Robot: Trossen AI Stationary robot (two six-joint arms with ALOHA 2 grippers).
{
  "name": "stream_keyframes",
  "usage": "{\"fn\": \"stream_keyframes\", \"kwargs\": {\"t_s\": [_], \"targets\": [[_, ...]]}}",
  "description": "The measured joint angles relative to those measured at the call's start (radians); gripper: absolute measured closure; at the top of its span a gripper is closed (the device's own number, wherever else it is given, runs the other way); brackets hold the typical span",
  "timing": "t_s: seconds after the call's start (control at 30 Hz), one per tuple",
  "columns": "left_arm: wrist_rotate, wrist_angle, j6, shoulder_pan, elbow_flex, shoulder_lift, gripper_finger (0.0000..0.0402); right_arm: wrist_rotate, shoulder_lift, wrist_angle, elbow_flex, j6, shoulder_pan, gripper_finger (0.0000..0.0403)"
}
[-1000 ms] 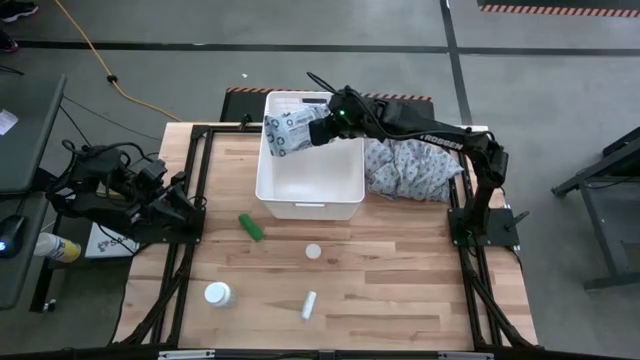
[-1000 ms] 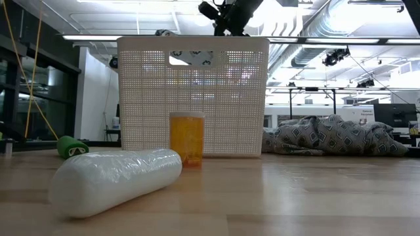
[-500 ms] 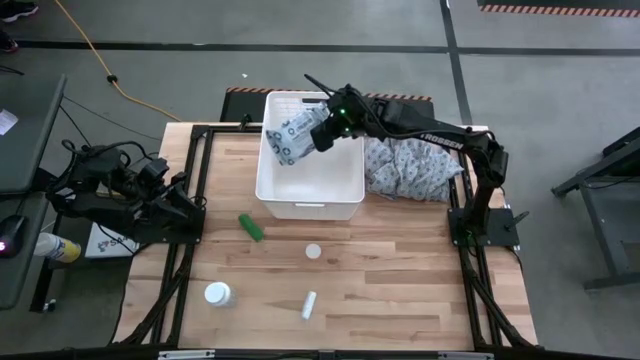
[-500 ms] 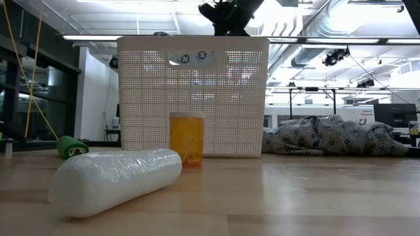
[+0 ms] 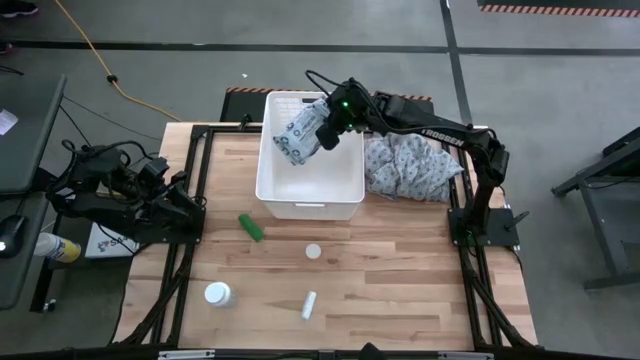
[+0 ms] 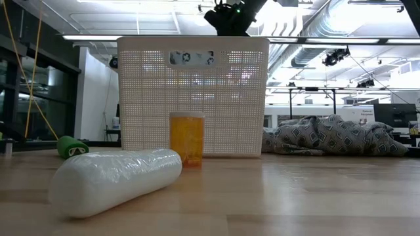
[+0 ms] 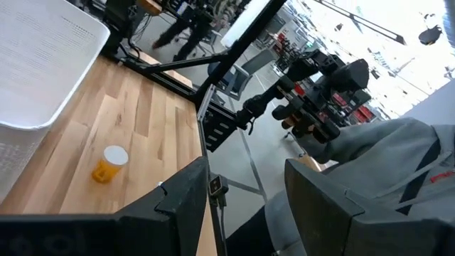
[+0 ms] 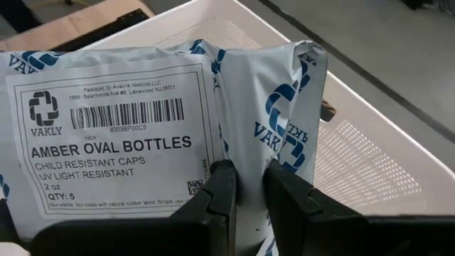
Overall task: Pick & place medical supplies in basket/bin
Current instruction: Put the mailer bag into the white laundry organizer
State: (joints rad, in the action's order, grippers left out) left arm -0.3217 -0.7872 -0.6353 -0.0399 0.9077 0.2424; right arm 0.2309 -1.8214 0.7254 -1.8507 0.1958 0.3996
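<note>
One packet [image 5: 297, 134], four loose supplies

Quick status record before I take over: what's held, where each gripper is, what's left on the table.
held item: packet labelled amber oval bottles, pinched by right gripper
right gripper position: over the white bin
left gripper: open, parked off the table's left edge
left on table: green cylinder, amber bottle, white-capped bottle, white tube
beside bin: grey patterned cloth

overhead down, tabletop level, both share bin [image 5: 308, 180]
</note>
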Motion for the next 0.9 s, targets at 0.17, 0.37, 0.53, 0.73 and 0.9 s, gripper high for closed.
{"fn": "stream_keyframes", "kwargs": {"t_s": [0.17,0.37,0.53,0.73,0.9], "targets": [[0.001,0.000,0.002,0.000,0.000,0.000,0.0181,-0.003,0.000,-0.002,0.000,-0.083,-0.003,0.0352],[0.009,-0.001,0.002,0.000,0.000,0.000,0.0181,-0.028,-0.019,-0.012,-0.001,-0.208,-0.007,0.0352],[0.022,-0.001,0.002,0.000,0.000,0.000,0.0181,-0.050,-0.061,-0.020,-0.001,-0.288,-0.014,0.0352],[0.027,-0.002,0.002,0.000,0.000,0.000,0.0181,-0.072,-0.103,-0.045,-0.001,-0.361,-0.014,0.0352],[0.030,-0.002,0.002,0.000,0.000,0.000,0.0181,-0.090,-0.126,-0.076,-0.001,-0.422,-0.014,0.0352]]}}
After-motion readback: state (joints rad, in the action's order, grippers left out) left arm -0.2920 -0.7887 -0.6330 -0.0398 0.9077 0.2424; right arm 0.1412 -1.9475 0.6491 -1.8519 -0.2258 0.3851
